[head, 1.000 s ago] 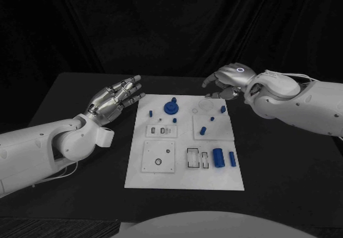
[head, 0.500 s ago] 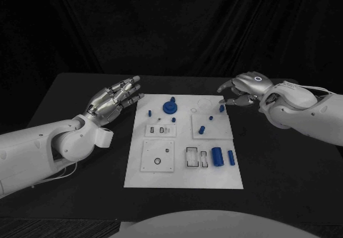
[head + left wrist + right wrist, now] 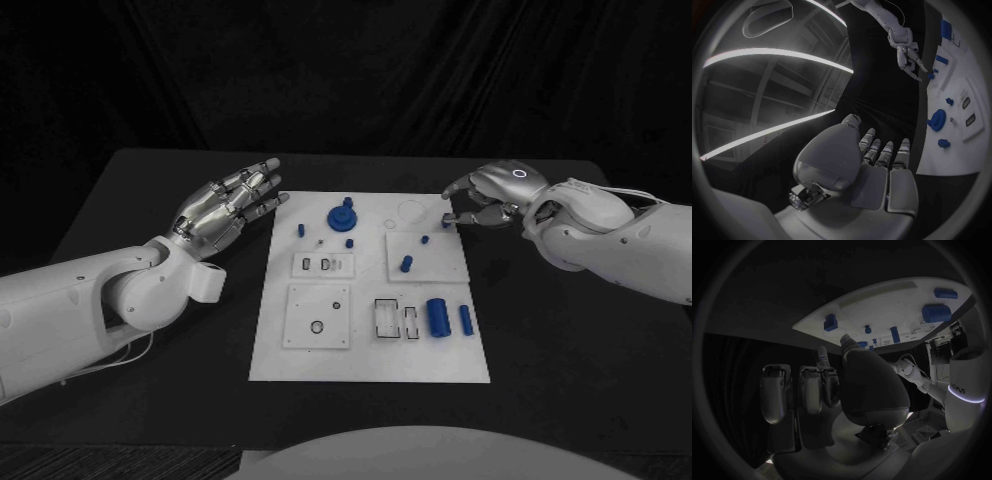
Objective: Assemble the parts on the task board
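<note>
The white task board [image 3: 368, 360] lies mid-table with blue parts on it: a round knob [image 3: 343, 217], short pegs [image 3: 407, 264], and two cylinders [image 3: 438, 320] near its right edge. My right hand [image 3: 483, 200] hangs over the board's far right corner, fingers curled down, their tips at a small blue peg that they mostly hide. In the right wrist view the thumb [image 3: 845, 340] reaches toward the board [image 3: 879, 305] and nothing lies between thumb and fingers. My left hand [image 3: 231, 205] hovers flat and open beside the board's far left corner, holding nothing.
The black table [image 3: 144, 180] extends on both sides of the board. The left wrist view shows the left hand [image 3: 879, 165], the board's edge [image 3: 967, 75] with the knob [image 3: 937, 120], and the right hand [image 3: 907, 52] far across.
My right hand has moved right and then down toward me, ending at the board's far right corner over the small peg. The left hand has stayed still.
</note>
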`<action>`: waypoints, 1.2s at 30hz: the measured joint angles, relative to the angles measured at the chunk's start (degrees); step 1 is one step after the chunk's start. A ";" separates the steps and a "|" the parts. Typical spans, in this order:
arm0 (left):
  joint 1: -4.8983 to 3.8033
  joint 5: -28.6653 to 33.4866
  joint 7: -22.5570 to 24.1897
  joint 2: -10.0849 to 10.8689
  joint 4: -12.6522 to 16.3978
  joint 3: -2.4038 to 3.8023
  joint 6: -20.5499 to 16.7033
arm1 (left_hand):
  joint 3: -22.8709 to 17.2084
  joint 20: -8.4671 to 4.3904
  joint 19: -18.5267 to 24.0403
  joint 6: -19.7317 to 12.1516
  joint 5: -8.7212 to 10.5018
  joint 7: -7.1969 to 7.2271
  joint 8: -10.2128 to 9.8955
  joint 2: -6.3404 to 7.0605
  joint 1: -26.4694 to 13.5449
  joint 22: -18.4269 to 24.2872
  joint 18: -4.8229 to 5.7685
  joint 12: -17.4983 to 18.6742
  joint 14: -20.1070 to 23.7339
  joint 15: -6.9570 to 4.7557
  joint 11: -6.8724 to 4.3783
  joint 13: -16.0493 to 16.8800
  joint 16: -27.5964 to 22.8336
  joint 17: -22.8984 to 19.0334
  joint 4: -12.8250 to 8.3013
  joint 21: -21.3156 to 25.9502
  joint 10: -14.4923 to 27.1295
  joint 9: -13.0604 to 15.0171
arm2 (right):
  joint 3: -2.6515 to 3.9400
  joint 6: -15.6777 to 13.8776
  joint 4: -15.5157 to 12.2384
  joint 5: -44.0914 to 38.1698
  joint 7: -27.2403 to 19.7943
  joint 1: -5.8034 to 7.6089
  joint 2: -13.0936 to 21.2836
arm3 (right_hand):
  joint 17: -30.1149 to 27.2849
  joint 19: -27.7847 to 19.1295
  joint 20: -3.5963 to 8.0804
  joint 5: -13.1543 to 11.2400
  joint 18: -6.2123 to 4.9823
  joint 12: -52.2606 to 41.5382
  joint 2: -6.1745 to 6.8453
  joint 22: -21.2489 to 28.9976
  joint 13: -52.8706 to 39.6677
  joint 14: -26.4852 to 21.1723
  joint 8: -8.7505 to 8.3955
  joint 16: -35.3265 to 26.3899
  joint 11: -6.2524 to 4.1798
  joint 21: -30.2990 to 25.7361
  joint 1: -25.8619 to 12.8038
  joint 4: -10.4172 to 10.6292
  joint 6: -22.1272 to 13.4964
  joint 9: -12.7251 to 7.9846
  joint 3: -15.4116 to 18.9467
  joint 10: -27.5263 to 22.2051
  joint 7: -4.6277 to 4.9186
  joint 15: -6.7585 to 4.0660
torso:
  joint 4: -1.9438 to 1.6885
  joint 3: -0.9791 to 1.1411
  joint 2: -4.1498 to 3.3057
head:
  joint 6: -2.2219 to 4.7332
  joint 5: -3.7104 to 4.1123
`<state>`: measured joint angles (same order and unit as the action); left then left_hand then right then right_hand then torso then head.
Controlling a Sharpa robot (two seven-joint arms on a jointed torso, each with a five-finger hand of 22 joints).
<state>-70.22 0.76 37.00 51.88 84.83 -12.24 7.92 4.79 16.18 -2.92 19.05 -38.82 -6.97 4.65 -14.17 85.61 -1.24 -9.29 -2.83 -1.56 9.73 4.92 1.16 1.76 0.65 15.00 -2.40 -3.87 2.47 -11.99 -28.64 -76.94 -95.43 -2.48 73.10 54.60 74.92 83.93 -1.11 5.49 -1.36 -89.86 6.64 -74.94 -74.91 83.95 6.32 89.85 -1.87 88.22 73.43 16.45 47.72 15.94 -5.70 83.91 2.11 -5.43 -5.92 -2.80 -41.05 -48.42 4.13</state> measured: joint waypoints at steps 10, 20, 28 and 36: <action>0.14 0.00 -0.13 0.11 0.27 -0.02 0.49 | -0.32 0.00 0.00 -0.20 0.00 -0.20 0.00 0.00 0.00 0.00 0.00 0.00 0.19 0.23 0.00 0.00 0.00 0.00 0.00 0.00 0.00 0.00 | 0.01 0.04 0.93 0.19 -0.19 -0.84 -0.41 | 0.00 0.00 0.00 0.00 0.00 0.00 0.22 0.01 0.00 0.00 0.00 0.00 0.00 0.00 0.22 0.00 0.38 0.00 0.00 0.00 0.38 0.00 | 0.01 0.00 0.07 | 0.37 0.15; 0.17 0.00 -0.33 0.46 0.11 -0.01 0.82 | -0.64 0.00 0.00 -0.20 0.00 -0.20 0.00 0.00 0.00 0.00 0.00 0.00 0.00 0.42 0.00 0.00 0.00 0.06 0.00 0.00 0.00 -0.01 | 0.01 0.14 1.59 0.66 -0.55 -1.22 -0.84 | -0.01 0.00 0.00 0.23 0.00 0.00 0.47 0.01 0.00 0.00 0.24 0.00 0.00 0.00 0.47 0.16 1.43 0.01 -0.16 0.00 0.57 0.00 | 0.02 -0.12 0.14 | -0.09 -0.08; 0.19 0.00 -0.52 0.38 -0.02 0.00 0.95 | -0.63 0.00 0.00 -0.20 0.00 -0.20 0.00 0.00 0.00 0.00 0.00 0.00 -0.08 0.50 0.00 0.00 0.10 0.05 0.00 0.00 0.00 -0.01 | 0.01 0.34 1.85 0.90 -0.75 -1.33 -0.90 | -0.01 0.00 0.00 1.11 0.00 0.00 0.36 0.02 0.00 0.00 0.78 0.00 0.00 0.00 1.03 0.16 2.51 0.04 -0.16 0.00 0.75 0.00 | -0.03 -0.10 0.18 | -0.41 0.02; 0.19 0.00 -0.65 0.39 -0.03 -0.01 1.09 | -0.63 0.00 0.00 -0.20 0.00 -0.20 0.00 0.00 0.00 0.00 0.00 0.00 -0.20 0.62 0.00 0.00 0.24 0.05 0.00 0.00 0.00 -0.01 | 0.01 0.66 2.29 1.04 -0.86 -1.53 -1.28 | -0.01 0.00 0.00 3.46 0.00 0.00 0.07 0.02 0.00 0.00 1.01 0.00 0.00 0.00 2.22 -0.17 3.19 0.11 -0.48 0.00 0.65 0.00 | -0.07 -0.12 0.07 | -0.43 0.10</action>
<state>-70.03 0.76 36.35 52.27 84.80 -12.25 9.01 4.15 16.18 -2.92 18.84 -38.82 -7.17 4.66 -14.17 85.61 -1.24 -9.29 -2.83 -1.76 10.36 4.92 1.16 1.99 0.70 15.01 -2.40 -3.87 2.46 -11.98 -27.99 -74.65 -94.39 -3.35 71.56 53.32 74.91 83.93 -1.12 8.95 -1.36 -89.86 6.72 -74.92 -74.91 83.95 7.33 89.85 -1.87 88.22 75.65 16.28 50.90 16.05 -6.18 83.91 2.76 -5.43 -5.99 -2.91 -40.98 -48.85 4.23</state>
